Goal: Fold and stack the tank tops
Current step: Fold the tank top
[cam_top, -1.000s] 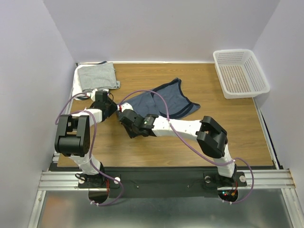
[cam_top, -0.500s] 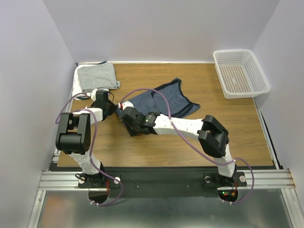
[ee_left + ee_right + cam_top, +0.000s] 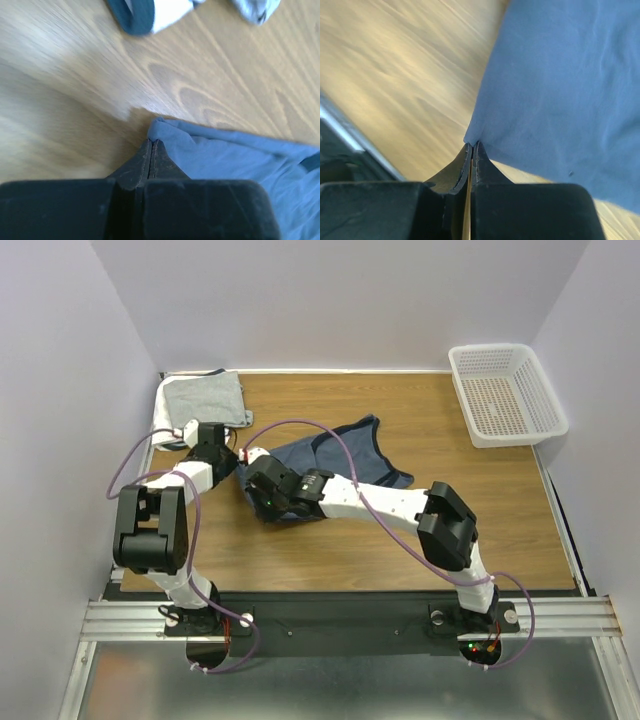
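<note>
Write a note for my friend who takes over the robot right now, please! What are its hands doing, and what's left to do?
Hands: the left hand is shut, pinching a corner of the blue tank top. The right hand is shut on another corner of it.
Things: the blue tank top lies rumpled mid-table. The grey tank top sits folded in the far left corner.
Done: the grey one is folded.
Left: fold the blue one, then stack it on the grey.

The worktop point(image 3: 411, 559) bears a slate-blue tank top point(image 3: 345, 452) touching the left fingers point(image 3: 143, 164). Beyond them lies a grey tank top point(image 3: 205, 400); far right, a basket point(image 3: 490, 348).
</note>
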Tool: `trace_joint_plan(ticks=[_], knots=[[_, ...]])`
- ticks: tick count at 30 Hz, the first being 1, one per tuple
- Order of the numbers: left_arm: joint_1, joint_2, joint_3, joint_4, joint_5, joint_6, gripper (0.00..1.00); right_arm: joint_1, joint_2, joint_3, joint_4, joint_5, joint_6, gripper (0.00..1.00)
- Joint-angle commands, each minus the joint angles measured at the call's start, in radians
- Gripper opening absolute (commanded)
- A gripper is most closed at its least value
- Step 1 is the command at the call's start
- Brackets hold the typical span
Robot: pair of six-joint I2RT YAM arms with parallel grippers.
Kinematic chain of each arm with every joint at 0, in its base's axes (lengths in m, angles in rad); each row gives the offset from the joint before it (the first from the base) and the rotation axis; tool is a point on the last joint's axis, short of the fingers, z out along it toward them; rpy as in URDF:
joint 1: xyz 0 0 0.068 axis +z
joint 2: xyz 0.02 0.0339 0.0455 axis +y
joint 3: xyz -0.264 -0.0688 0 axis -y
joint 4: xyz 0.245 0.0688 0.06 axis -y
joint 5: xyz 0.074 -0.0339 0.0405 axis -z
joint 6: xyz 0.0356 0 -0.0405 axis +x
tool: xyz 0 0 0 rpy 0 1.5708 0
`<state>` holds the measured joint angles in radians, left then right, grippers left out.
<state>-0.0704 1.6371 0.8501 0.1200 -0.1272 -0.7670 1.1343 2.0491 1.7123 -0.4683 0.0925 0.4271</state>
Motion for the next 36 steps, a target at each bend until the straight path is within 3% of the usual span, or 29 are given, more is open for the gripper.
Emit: trace_joint_plan(ticks=[1, 8, 15, 36], knots=[[0.034, -0.114, 0.086, -0.069, -0.123, 0.021, 0.00, 0.027, 0.045, 0.133, 0.036, -0.143, 0.030, 0.00], [0.055, -0.169, 0.214, -0.146, -0.132, 0.092, 0.00, 0.028, 0.109, 0.319, 0.034, -0.244, 0.062, 0.00], [-0.018, -0.129, 0.340, -0.143, -0.017, 0.100, 0.00, 0.006, 0.033, 0.297, 0.037, -0.186, 0.079, 0.00], [-0.390, 0.228, 0.744, -0.198, -0.045, 0.023, 0.00, -0.163, -0.455, -0.331, 0.186, -0.117, 0.182, 0.00]])
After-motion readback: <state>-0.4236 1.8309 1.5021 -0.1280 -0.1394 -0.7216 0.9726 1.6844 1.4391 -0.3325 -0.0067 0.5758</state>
